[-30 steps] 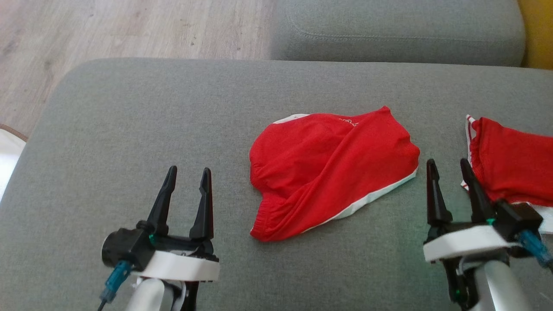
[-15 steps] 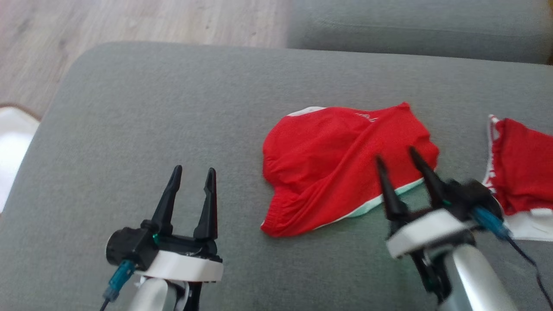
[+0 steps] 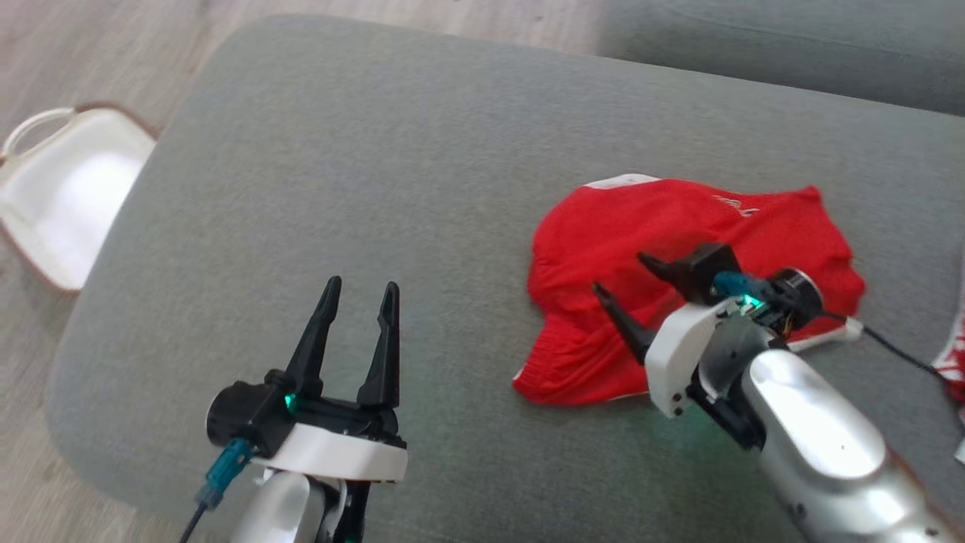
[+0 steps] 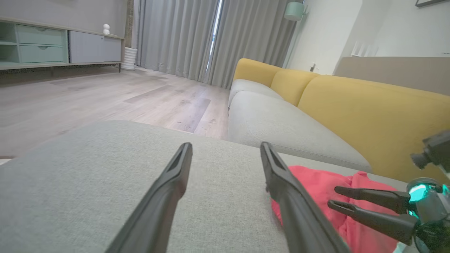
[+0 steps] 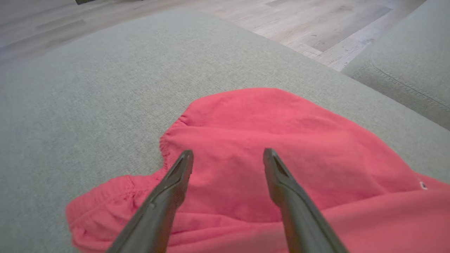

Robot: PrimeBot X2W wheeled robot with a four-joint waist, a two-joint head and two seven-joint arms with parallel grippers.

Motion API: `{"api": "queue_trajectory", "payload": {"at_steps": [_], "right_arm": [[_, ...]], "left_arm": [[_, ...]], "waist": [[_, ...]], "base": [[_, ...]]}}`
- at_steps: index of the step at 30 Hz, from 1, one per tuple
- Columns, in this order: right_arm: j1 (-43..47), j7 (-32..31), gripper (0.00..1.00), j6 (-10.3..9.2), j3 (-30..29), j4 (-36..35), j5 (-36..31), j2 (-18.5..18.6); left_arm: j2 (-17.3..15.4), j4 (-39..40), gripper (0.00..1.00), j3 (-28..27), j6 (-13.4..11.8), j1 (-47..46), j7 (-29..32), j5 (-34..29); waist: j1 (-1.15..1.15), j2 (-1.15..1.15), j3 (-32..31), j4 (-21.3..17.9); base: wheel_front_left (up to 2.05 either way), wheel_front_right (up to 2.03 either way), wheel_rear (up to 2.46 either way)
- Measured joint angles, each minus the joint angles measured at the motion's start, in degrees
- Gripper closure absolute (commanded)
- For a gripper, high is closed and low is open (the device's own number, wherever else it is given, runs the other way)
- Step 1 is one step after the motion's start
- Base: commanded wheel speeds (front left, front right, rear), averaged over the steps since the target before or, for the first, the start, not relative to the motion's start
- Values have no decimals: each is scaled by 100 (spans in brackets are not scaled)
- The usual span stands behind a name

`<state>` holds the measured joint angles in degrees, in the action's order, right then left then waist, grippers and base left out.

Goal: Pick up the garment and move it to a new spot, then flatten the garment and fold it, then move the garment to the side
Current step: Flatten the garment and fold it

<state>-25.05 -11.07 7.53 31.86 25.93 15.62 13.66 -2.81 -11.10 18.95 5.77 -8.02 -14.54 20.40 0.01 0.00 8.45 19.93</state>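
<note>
You've got the garment (image 3: 626, 234), red w/ white trim, lying crumpled on the grey cushion (image 3: 377, 151), right of centre in the head view, its gathered elastic edge toward the left. The R gripper (image 3: 620, 273) is over the garment's near half w/ its two fingers spread wide and nothing between them; can't tell if the tips touch the fabric. The L gripper (image 3: 361, 285) is over bare cushion, well apart from the garment on its left, fingers also spread and empty. A second red cloth (image 3: 951, 362) shows at the right edge of the head view. On the wood floor (image 3: 75, 45) beside the cushion's left corner sits a white tray (image 3: 60, 188).
</note>
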Motion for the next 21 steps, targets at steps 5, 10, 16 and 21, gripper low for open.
{"api": "queue_trajectory", "payload": {"at_steps": [5, 10, 16, 21], "right_arm": [[-304, -13, 0, 0, 162, 531, 145, 21], [-519, -3, 95, 0, 382, 978, 203, 47], [-775, 156, 100, 0, 453, 1247, 261, 65], [-1156, 368, 100, 0, 194, 1536, 322, 83]], "left_arm": [[0, -13, 0, 43, -29, -1, 0, 34], [1, -15, 0, 135, -31, -2, 0, 81], [1, -14, 0, 157, -56, -5, 0, 83], [1, -14, 0, 200, -73, -53, 0, 90]], "waist": [[0, 0, 75, 241], [0, 0, 146, 392], [-1, 0, 187, 457], [-1, 0, 230, 502]], "base": [[0, 0, 0], [0, 0, 0], [0, 0, 0], [0, 0, 0]]}}
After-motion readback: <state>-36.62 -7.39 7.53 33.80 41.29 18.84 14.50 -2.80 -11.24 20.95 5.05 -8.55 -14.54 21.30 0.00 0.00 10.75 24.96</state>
